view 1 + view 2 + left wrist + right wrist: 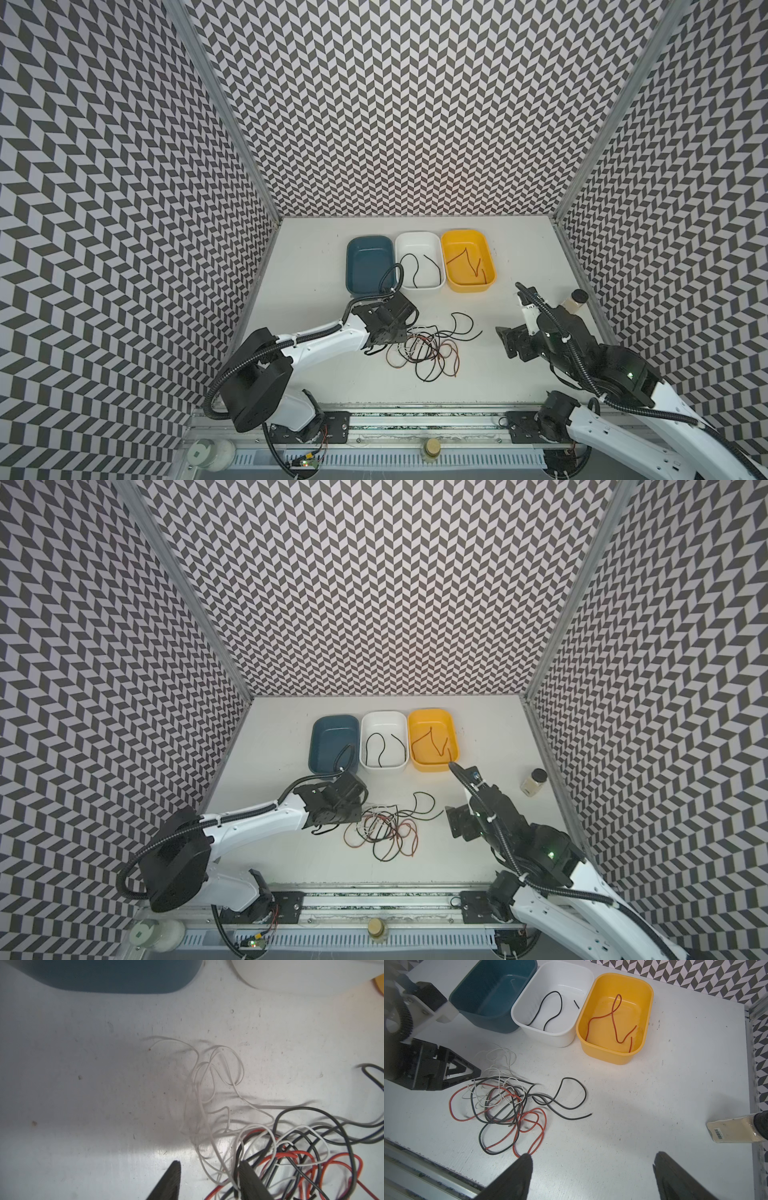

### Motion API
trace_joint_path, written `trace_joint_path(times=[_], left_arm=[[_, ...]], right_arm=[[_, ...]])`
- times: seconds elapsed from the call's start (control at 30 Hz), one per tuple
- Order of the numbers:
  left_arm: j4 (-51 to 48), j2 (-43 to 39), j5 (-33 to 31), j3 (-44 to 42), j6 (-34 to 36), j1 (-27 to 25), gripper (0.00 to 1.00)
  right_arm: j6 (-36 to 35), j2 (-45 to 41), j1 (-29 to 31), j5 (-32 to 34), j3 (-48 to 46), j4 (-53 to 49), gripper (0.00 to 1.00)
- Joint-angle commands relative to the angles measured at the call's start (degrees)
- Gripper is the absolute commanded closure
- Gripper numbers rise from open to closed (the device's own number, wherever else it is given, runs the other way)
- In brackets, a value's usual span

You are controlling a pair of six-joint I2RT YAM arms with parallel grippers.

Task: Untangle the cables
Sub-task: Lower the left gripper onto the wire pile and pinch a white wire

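Smooth cables [512, 1101], glossy plastic yellow bin [608, 1054], scuffed table [643, 1105].

- You see cables [508, 1101] in black, white and red-orange.
- You have a teal bin [488, 1020], a white bin [550, 1038], a yellow bin [608, 1055].
- Your table [643, 1105] is white with dark specks.
- Your walls [415, 104] carry a black-and-white chevron pattern.
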Motion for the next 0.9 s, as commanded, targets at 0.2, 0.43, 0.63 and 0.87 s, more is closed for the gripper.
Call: trace_joint_path(times=[0.2, 0.43, 0.63, 0.87], left_arm=[[0.62, 0.82, -2.83, 1.94, -1.36, 0.14, 0.69], [-0.53, 0.28, -3.65, 2.84, -1.01, 0.1, 0.73], [-0.64, 0.5, -3.7, 2.47, -0.74, 0.14, 0.82], [-2.4, -1.17, -4.72, 3.99, -0.48, 0.18, 0.95]], right_arm=[[-0.49, -1.01, 0.21, -0.3, -1.0, 2.97, 0.06], [-0.51, -1.07, 0.21, -0.87, -1.3, 3.06, 0.05], [-0.48, -1.43, 0.22, -0.96, -1.43, 3.06, 0.05], [-0.52, -1.51, 0.21, -0.96, -1.5, 3.24, 0.04]])
